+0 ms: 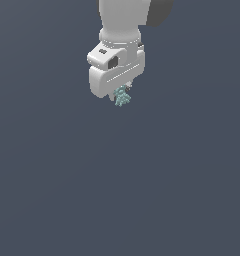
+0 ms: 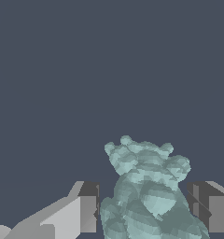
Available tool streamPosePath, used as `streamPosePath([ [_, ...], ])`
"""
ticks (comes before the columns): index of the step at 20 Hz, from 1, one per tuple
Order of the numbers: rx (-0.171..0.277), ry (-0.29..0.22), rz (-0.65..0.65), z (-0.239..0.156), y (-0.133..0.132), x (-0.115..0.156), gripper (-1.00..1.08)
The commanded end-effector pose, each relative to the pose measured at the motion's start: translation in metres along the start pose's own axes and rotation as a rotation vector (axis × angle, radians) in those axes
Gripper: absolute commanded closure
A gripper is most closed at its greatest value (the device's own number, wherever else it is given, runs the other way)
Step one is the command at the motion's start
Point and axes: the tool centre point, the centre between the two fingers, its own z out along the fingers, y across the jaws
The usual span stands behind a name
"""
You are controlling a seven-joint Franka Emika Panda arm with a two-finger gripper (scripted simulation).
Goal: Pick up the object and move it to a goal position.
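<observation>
Pale teal-green, knobbly all over: that's the object (image 1: pixel 122 96), a small lumpy cluster sticking out below the white end effector (image 1: pixel 123 95) in the exterior view. It sits in the upper-middle part of that view, much smaller than the end effector body above it. Only its lower part shows there; the rest is tucked up under the white housing.

Wrist view gives the better look. The object (image 2: pixel 149 191) fills the gap between the two fingers (image 2: pixel 86 210), w/ one grey-and-white finger on each side of it. The finger on one side looks to be touching or nearly touching the lumpy surface; on the other side there's a thin dark strip between finger and object, so can't tell for sure if that pad makes contact. End effector is closed down narrow around the object, holding it between the fingers. The object's bumpy end pokes out past the fingertips, w/ several small rounded knobs along its far edge.

Arm: white wrist segment w/ a dark grey part behind it, coming in from the top edge of the exterior view. End effector points downward.

Background is a flat, uniform dark slate-blue in both views. No shadow, edge or surface line visible under the object, so whether it's lifted clear of any surface can't be told.
</observation>
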Motion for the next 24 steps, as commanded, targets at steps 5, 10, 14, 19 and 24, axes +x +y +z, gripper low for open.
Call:
streamPosePath([
  [5, 0.001, -0.001, 0.001, -0.069, -0.013, 0.005, 1.08],
  [10, 0.001, -0.001, 0.001, -0.114, -0.021, 0.010, 1.08],
  [14, 0.001, -0.001, 0.002, -0.139, -0.024, 0.012, 1.08],
  [19, 0.001, -0.001, 0.003, -0.160, -0.027, 0.015, 1.08],
  [24, 0.001, -0.001, 0.003, -0.168, -0.028, 0.016, 1.08],
])
